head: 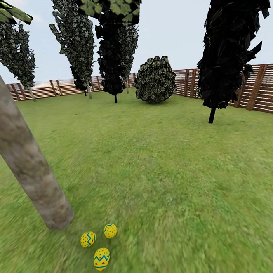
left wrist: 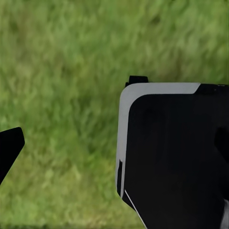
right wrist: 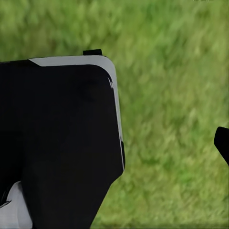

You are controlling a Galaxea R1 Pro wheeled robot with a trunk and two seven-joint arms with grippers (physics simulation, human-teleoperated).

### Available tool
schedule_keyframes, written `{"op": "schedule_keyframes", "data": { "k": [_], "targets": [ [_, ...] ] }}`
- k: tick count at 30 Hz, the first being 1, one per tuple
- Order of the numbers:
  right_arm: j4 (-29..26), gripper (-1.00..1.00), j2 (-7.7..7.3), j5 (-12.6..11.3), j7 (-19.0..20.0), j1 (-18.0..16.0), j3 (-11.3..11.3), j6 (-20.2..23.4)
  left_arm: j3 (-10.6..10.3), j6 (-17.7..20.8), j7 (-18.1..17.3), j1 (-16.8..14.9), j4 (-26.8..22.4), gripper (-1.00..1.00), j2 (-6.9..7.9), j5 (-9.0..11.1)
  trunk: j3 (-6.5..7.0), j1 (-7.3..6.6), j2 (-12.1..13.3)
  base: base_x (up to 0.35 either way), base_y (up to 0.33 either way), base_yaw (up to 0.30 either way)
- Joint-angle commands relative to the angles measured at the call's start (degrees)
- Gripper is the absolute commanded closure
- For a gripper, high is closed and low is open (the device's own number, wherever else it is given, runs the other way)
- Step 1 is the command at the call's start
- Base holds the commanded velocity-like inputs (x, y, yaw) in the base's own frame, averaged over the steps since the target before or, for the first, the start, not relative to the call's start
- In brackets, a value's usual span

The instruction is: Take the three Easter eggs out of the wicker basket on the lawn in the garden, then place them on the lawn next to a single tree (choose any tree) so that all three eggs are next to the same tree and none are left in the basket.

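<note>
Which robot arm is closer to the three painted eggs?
Probably the left, though I can't be sure. The eggs lie on the robot's left side, beside the tree trunk. Both wrist cameras see grass, so neither arm's spot is clear.

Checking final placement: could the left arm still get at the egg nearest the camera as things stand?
Probably yes, hedged. That egg lies on open lawn, close to the other two and clear of the tree trunk. The left wrist view shows just grass below, so the arm would first have to come forward.

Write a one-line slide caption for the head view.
Three Easter eggs lie on the lawn beside the tree trunk.
</note>
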Motion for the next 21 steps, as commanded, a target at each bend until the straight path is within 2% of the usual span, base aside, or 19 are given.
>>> {"op": "schedule_keyframes", "data": {
  "k": [1, 21],
  "targets": [
    [0.1, -1.00, 0.04, -0.6, -0.2, 0.0, 0.5, -0.1, -0.5, -0.2, -0.2, -0.1, 0.1, -1.00, 0.03, 0.6, -0.13, 0.03, -0.1, 0.000, 0.000, 0.000],
    [1.0, -1.00, 0.04, -0.5, -0.2, 0.0, 0.5, -0.1, -0.5, -0.2, -0.2, -0.1, 0.0, -1.00, 0.03, 0.5, -0.13, 0.03, -0.1, 0.000, 0.000, 0.000]
  ]
}}
